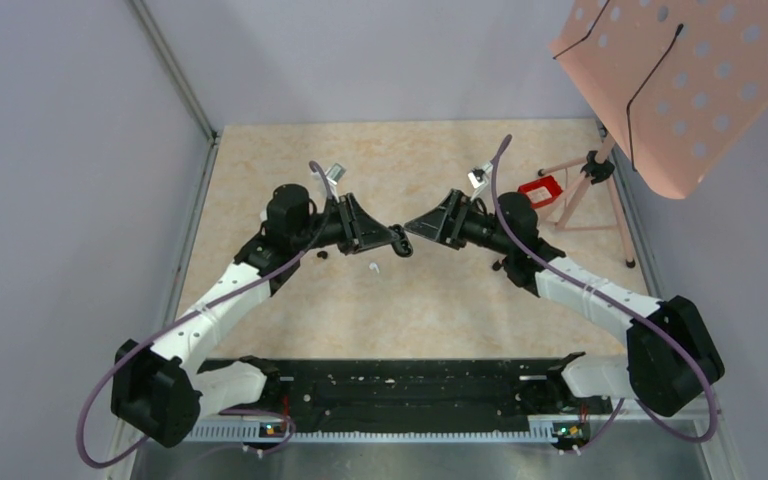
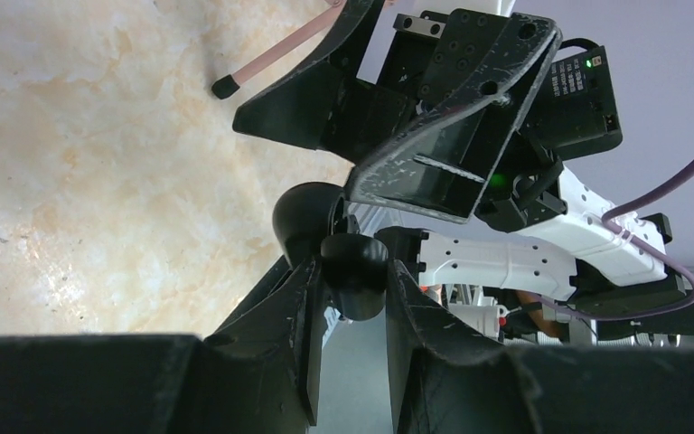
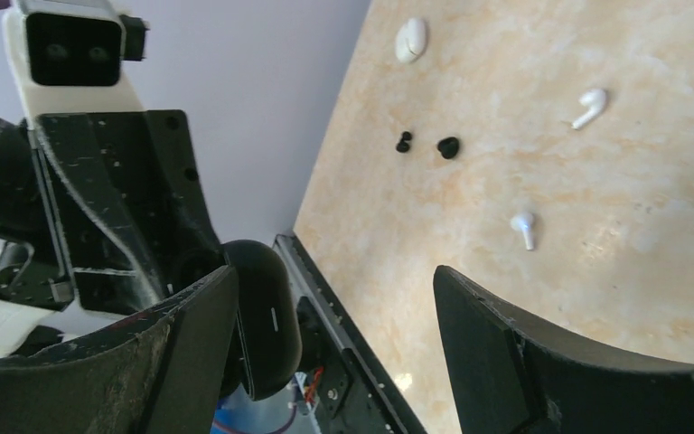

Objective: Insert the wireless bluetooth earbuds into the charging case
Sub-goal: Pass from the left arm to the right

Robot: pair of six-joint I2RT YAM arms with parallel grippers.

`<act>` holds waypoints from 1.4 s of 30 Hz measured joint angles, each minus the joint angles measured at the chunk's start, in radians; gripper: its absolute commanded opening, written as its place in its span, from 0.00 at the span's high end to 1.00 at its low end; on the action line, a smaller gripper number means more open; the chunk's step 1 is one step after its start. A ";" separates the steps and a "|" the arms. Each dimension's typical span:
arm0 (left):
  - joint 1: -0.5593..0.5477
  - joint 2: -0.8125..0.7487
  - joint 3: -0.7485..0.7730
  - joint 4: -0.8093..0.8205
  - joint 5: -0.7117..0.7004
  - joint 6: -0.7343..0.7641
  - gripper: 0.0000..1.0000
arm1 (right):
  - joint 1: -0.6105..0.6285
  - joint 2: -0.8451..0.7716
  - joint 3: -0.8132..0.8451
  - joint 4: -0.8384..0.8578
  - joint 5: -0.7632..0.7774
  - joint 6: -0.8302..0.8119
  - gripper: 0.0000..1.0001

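My left gripper (image 1: 388,240) is shut on a black rounded charging case (image 1: 401,241) and holds it above the table's middle; in the left wrist view the case (image 2: 353,255) sits pinched between the fingertips. My right gripper (image 1: 413,227) is open, its tips right at the case; in the right wrist view the case (image 3: 264,316) lies against its left finger (image 3: 194,334). On the table lie two black buds (image 3: 404,141) (image 3: 449,146) and two white stemmed buds (image 3: 590,107) (image 3: 524,226). One white bud (image 1: 373,267) shows from above.
A small white oval case (image 3: 411,41) lies farther along the table. A pink perforated stand (image 1: 690,80) with thin legs (image 1: 615,215) stands at the right back, a red object (image 1: 540,189) beside it. A black rail (image 1: 410,390) runs along the near edge.
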 measured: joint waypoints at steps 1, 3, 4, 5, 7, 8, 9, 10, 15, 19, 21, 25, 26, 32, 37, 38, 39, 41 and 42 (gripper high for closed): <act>0.000 0.000 0.000 -0.008 0.001 0.001 1.00 | 0.000 0.000 0.000 -0.023 0.009 -0.013 0.23; 0.000 0.002 0.000 -0.020 0.004 0.001 1.00 | 0.000 0.000 0.000 -0.054 0.019 -0.031 0.23; 0.000 0.002 0.000 -0.027 0.004 0.002 1.00 | 0.000 0.000 0.000 -0.065 0.020 -0.037 0.23; 0.000 0.002 0.000 -0.031 0.004 0.002 1.00 | 0.000 0.000 0.000 -0.074 0.020 -0.042 0.23; 0.000 0.005 0.001 -0.036 0.005 0.005 1.00 | 0.001 0.000 0.000 -0.085 0.019 -0.050 0.23; 0.000 0.008 0.001 -0.036 0.006 0.006 1.00 | 0.001 0.000 0.000 -0.089 0.020 -0.051 0.23; 0.000 0.012 0.001 -0.037 0.008 0.008 1.00 | 0.001 -0.002 0.000 -0.094 0.020 -0.056 0.23; 0.000 0.016 0.001 -0.037 0.011 0.011 1.00 | 0.001 -0.003 0.000 -0.101 0.021 -0.059 0.23; 0.001 0.037 0.006 -0.037 0.053 0.039 1.00 | 0.001 -0.036 0.000 -0.153 0.026 -0.083 0.23; 0.008 0.053 0.023 -0.037 0.105 0.074 1.00 | 0.000 -0.071 0.000 -0.172 0.019 -0.095 0.23; 0.013 0.061 0.030 -0.037 0.130 0.087 1.00 | 0.000 -0.085 0.000 -0.174 0.011 -0.101 0.23; 0.016 0.081 0.043 -0.037 0.167 0.110 1.00 | 0.000 -0.109 -0.013 -0.130 -0.023 -0.097 0.22; 0.016 0.085 0.044 -0.037 0.175 0.114 1.00 | -0.003 -0.116 -0.026 -0.097 -0.040 -0.088 0.22; 0.017 0.094 0.055 -0.037 0.209 0.126 1.00 | -0.013 -0.124 -0.090 0.034 -0.127 -0.038 0.22; 0.017 0.094 0.055 -0.034 0.222 0.126 1.00 | -0.013 -0.123 -0.088 0.040 -0.171 -0.053 0.22; 0.017 0.094 0.055 -0.033 0.227 0.126 1.00 | -0.013 -0.123 -0.087 0.041 -0.182 -0.058 0.23; 0.017 0.094 0.055 -0.032 0.232 0.125 1.00 | -0.013 -0.120 -0.087 0.042 -0.195 -0.061 0.23; 0.017 0.096 0.056 -0.030 0.241 0.123 1.00 | -0.013 -0.104 -0.085 0.053 -0.221 -0.063 0.24; 0.017 0.099 0.058 -0.027 0.247 0.123 1.00 | -0.013 -0.091 -0.085 0.064 -0.234 -0.058 0.25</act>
